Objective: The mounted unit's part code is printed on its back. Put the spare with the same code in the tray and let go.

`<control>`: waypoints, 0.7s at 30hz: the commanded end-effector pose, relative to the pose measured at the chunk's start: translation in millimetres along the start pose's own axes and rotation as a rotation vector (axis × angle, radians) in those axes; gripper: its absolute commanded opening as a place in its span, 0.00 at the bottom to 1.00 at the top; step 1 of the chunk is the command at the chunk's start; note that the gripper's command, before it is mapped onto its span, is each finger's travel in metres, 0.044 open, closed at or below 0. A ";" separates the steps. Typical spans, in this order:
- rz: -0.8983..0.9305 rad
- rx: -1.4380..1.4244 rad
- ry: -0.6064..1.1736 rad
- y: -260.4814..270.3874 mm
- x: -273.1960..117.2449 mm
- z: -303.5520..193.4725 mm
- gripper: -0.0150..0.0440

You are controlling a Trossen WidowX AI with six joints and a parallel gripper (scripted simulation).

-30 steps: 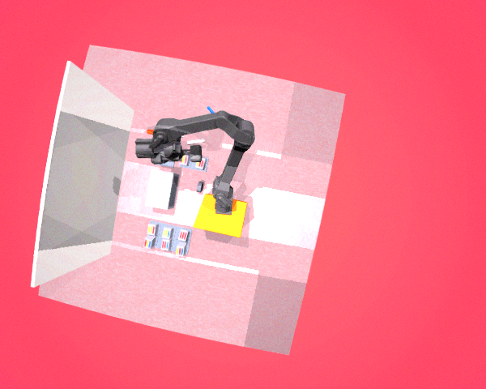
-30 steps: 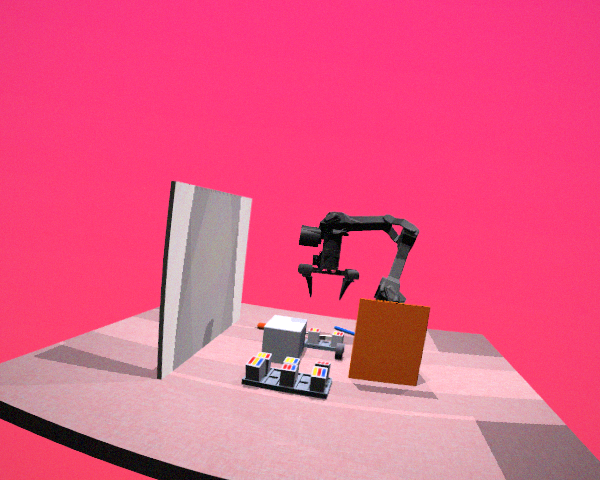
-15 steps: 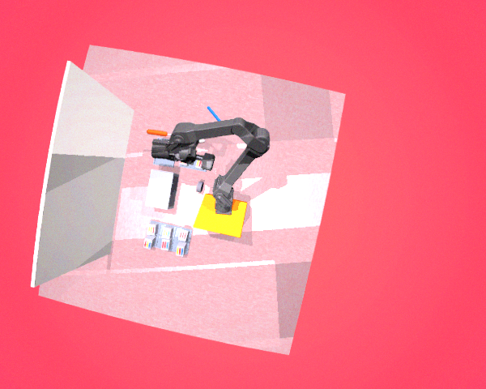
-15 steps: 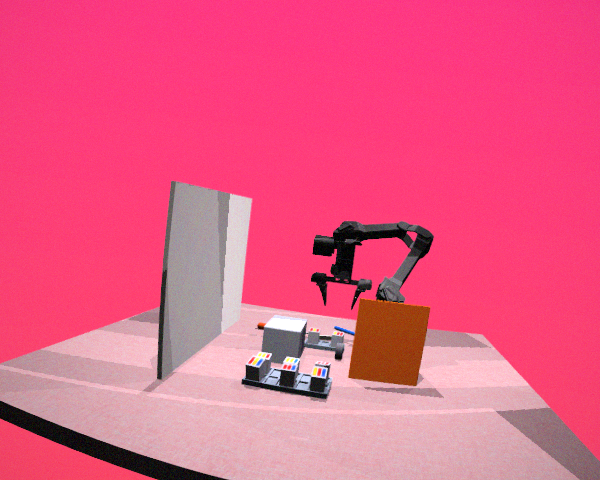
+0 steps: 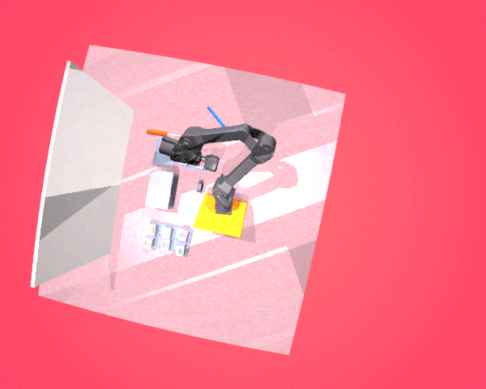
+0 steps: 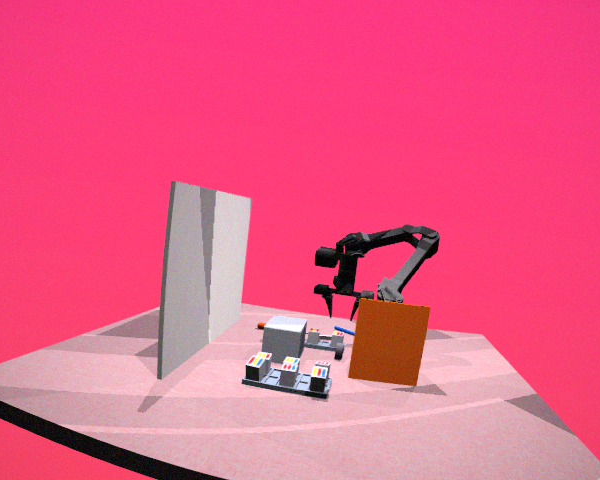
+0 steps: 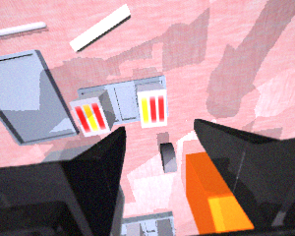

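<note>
In the top view, the gripper [image 5: 189,157] [image 6: 341,317] [image 7: 159,127] is above the centre-left, partly covering the tray [image 5: 164,160] [image 7: 31,108]. A six-block rack [image 5: 159,236] [image 6: 272,385] lies lower left.

In the exterior view, the fingers point down, parted with nothing between, right of the grey box [image 6: 283,338].

In the wrist view, the tray's visible part holds no block; beside it, upper centre, stand a red-yellow-red block [image 7: 90,117] and a yellow-red-red block [image 7: 152,109]. Which spare matches cannot be told.

Pinkish tabletop [image 5: 218,292] [image 6: 186,413] [image 7: 152,25], pale streaks, grey shadows; plain vivid pink-red surroundings.
</note>
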State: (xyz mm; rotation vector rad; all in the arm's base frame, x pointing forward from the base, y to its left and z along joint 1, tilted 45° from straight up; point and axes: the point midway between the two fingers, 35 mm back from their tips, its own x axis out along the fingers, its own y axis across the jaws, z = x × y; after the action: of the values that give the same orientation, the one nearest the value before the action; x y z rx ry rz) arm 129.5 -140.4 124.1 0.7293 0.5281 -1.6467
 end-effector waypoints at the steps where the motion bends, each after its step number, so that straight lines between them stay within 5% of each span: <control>1: -0.003 -0.008 -0.005 -1.8 3.7 -0.4 0.76; 21: -0.005 -0.006 0.006 3.0 35.3 -3.3 0.76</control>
State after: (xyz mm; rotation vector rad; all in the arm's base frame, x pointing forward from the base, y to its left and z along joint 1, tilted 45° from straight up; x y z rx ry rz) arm 130.9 -160.0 104.6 0.7328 0.5219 -1.6490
